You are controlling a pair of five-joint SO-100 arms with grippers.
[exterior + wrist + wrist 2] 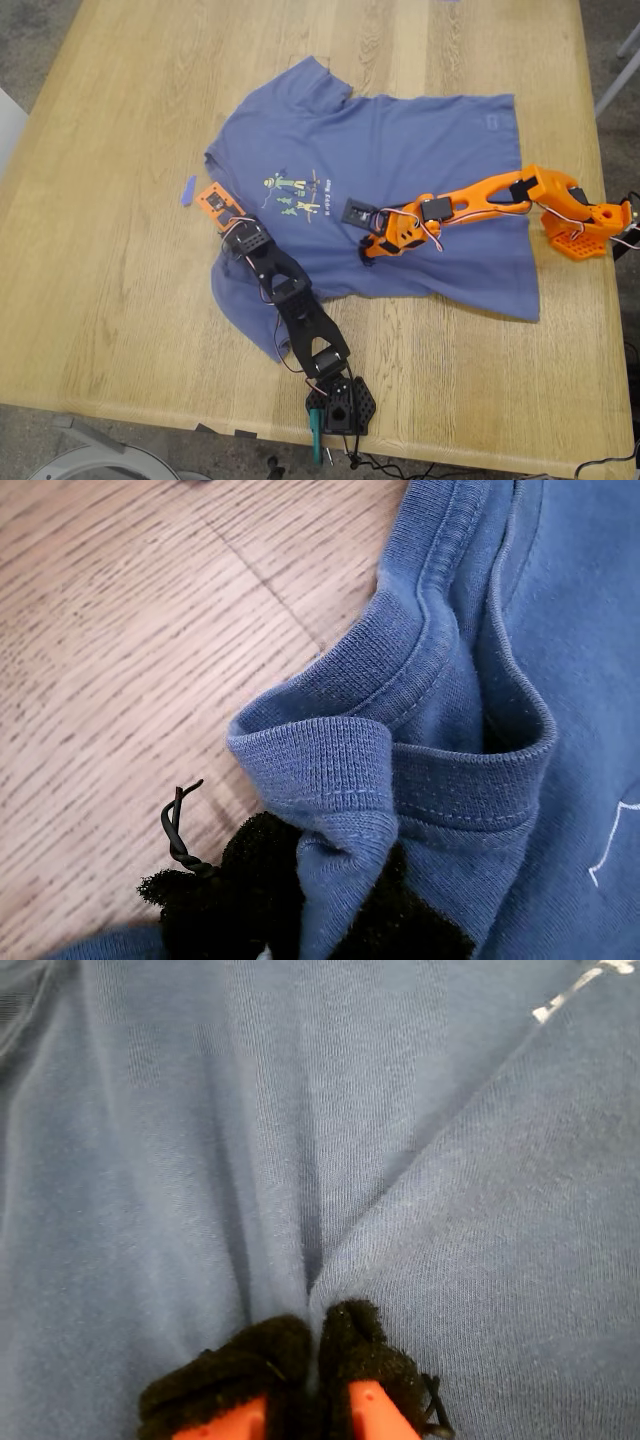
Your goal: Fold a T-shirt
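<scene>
The slate-blue T-shirt (420, 160) lies spread on the wooden table, its collar toward the exterior view's left and its yellow-green print (296, 195) facing up. My first gripper (230, 218), on the black arm, is shut on the ribbed collar (330, 770), with black padded fingers (250, 880) on either side of the cloth (335, 910). On the orange arm, my second gripper (368, 245) rests on the shirt's middle, just right of the print in the exterior view. Its black pads (365, 1350) are pressed together (318, 1360), pinching a fold of fabric (310, 1260).
A small blue scrap (188, 190) lies on the bare wood just left of the collar in the exterior view. The black arm's base (340, 405) is clamped at the table's near edge. The orange arm's base (580, 235) stands at the exterior view's right edge.
</scene>
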